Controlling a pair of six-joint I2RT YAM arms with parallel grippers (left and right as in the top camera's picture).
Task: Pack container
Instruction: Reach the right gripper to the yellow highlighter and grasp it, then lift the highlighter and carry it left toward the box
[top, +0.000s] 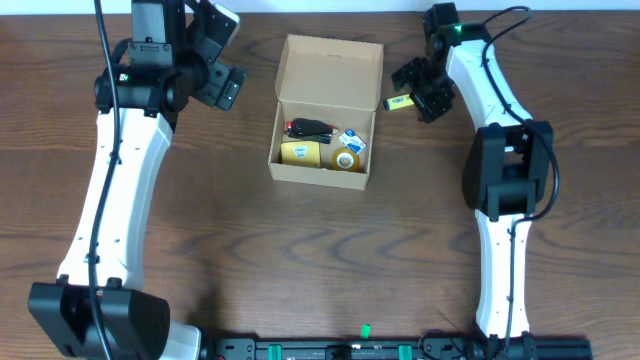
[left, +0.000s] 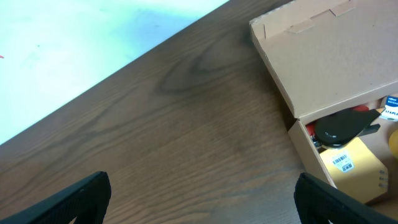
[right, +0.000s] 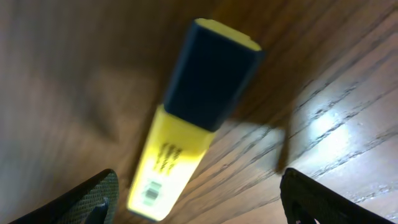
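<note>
Both jaws wide and empty, left gripper (top: 228, 53) near open container (top: 320, 176), right gripper (top: 418, 90) above yellow highlighter (right: 186, 130) on table (top: 300, 260)

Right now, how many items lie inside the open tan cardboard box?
4 inside the open tan cardboard box: black-and-red tool back left, yellow rectangular pad front left, blue-and-white packet back right, yellowish tape roll front right. More may hide underneath.

Bare bench (left: 155, 137) under the left tool (left: 202, 208); the open box (left: 336, 56) stands close beside it. A marker (right: 199, 106) fills the right tool's (right: 199, 205) gap.
</note>
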